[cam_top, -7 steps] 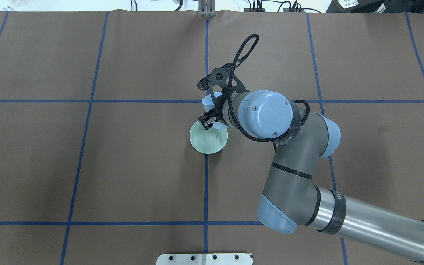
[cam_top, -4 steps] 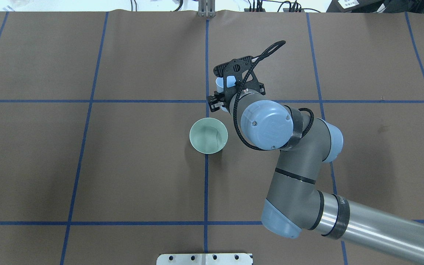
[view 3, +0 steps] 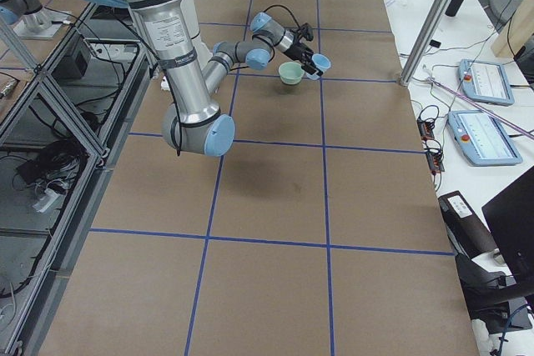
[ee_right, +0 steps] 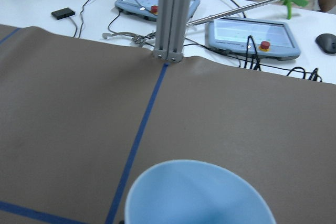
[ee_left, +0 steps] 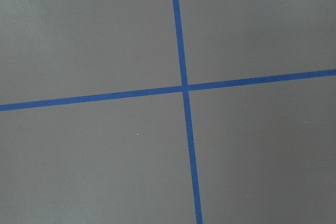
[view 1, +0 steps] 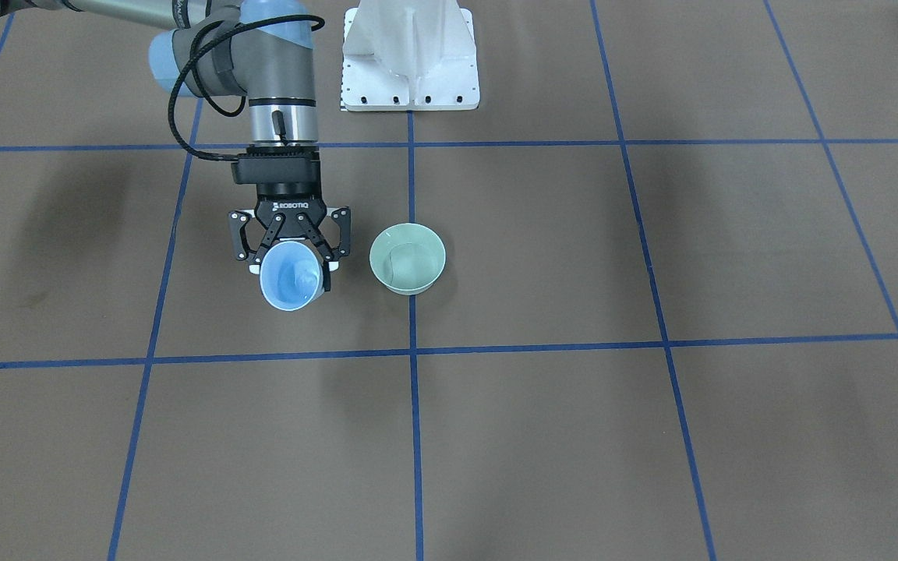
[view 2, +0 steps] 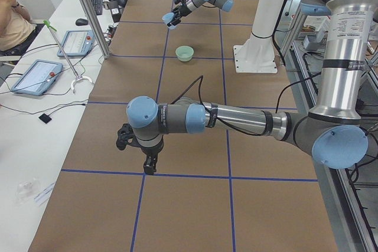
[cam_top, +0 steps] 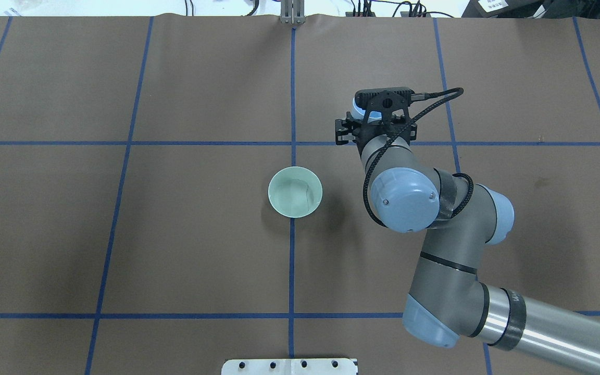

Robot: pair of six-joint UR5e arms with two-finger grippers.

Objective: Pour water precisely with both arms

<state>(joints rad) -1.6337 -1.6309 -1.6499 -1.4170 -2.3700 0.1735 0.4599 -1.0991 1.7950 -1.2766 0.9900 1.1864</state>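
Apart from bowl (view 1: 410,287), jaws clasp blue cup (view 1: 273,269)

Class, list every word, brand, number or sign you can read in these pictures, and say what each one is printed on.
"ROBOTIQ": white letters on the black right gripper, which grips a pale blue plastic cup.
Print on the dark band of the silver right arm: too small to read.
Grey tablet screens: blurred, unreadable.
No other text is legible.
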